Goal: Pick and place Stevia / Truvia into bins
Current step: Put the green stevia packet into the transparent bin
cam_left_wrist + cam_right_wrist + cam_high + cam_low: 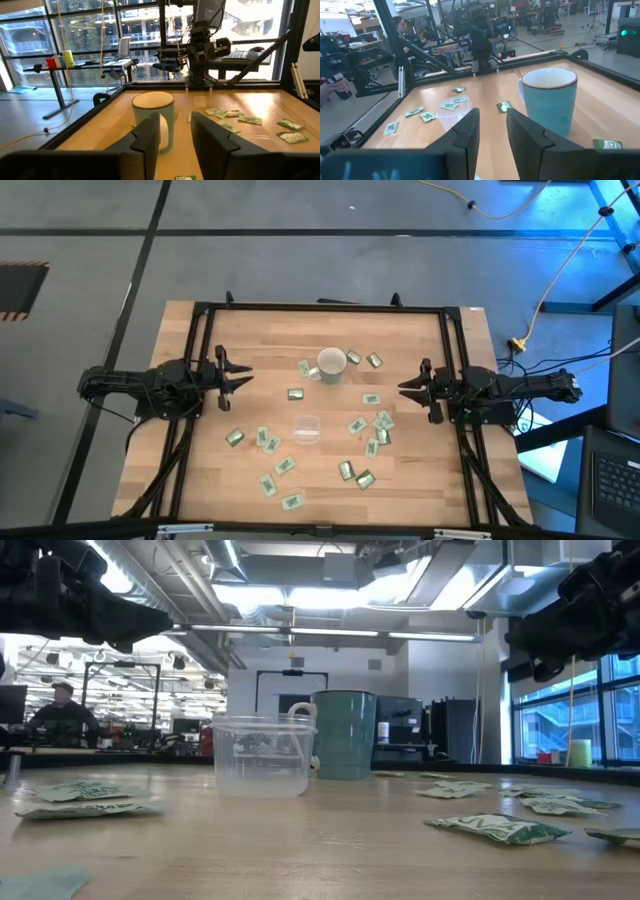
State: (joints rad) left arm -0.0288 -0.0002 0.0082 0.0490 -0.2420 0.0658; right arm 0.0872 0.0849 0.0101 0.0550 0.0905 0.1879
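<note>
Left pincer (243,374): spread, above bench's left edge.
Right pincer (405,389): spread, above right edge.
Sachets (365,478): scattered flat on bench (200,480).
Clear cup (306,428): mid-bench, near mug (331,364).

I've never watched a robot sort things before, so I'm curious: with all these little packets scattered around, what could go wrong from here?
1. The clear cup looks light; a descending end effector might tip or push it.
2. The sachets lie flat on the wooden table, some nearly touching, so fingers could slip or lift two together.
3. The mug stands near the cup and could be bumped, or receive a packet by mistake.
Both the left end effector and right end effector hover open at the table's sides.
</note>
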